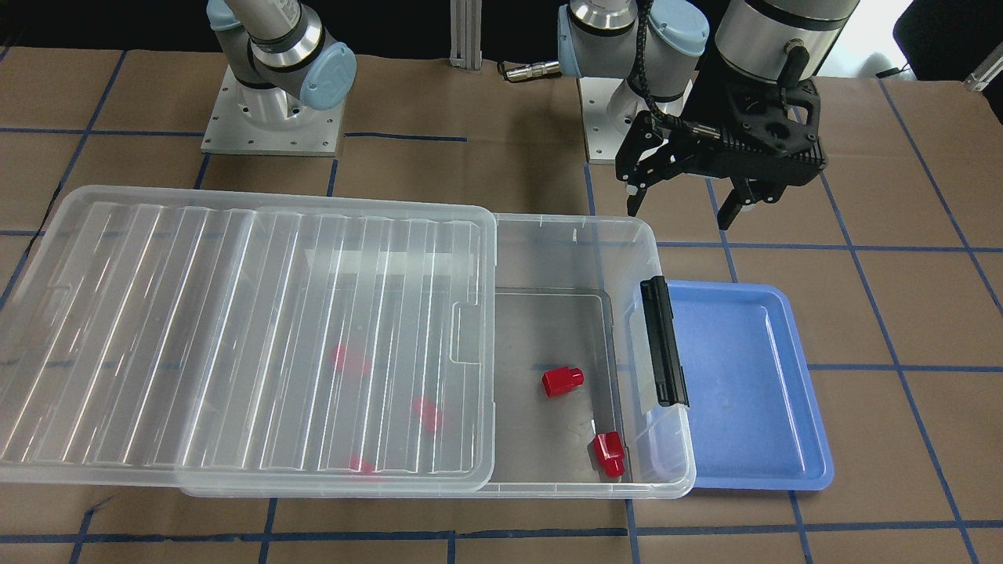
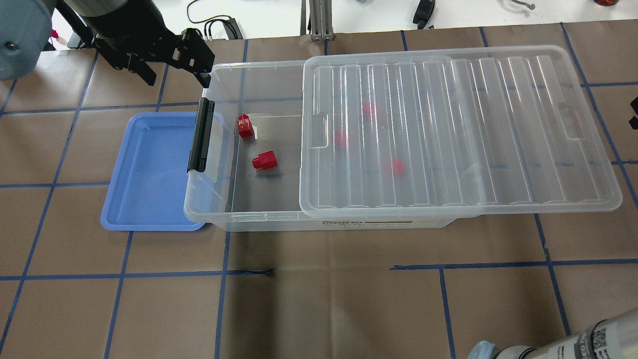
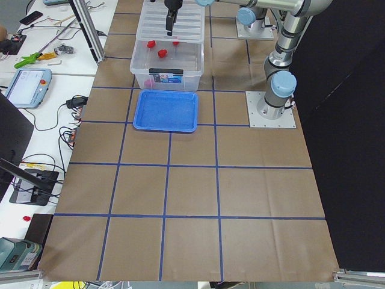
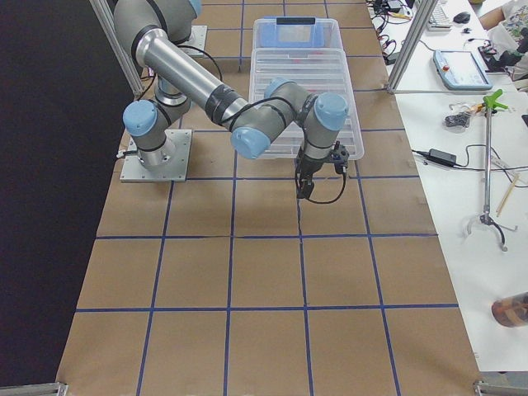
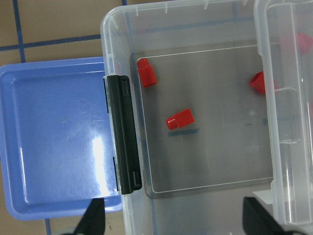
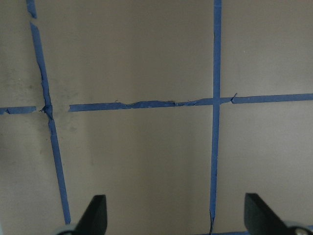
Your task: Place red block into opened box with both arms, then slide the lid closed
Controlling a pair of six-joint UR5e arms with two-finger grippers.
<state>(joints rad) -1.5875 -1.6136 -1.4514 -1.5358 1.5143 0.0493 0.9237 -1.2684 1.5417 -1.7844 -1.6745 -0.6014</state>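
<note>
Left gripper (image 2: 177,80) of mine hangs with jaws apart above the worktop (image 2: 319,299), just off the corner of the box (image 2: 209,199) by its black latch bar (image 2: 200,134). My right gripper (image 6: 176,220), jaws also apart, looks down on bare worktop near the free short end of the lid (image 2: 448,129). Seen from overhead, the red block (image 2: 264,160) lies on the box floor at about 4 o'clock from my left gripper and well clear of it, so I judge the placing done. The next move calls for my right gripper to slide the lid toward 9 o'clock over the opening.
</note>
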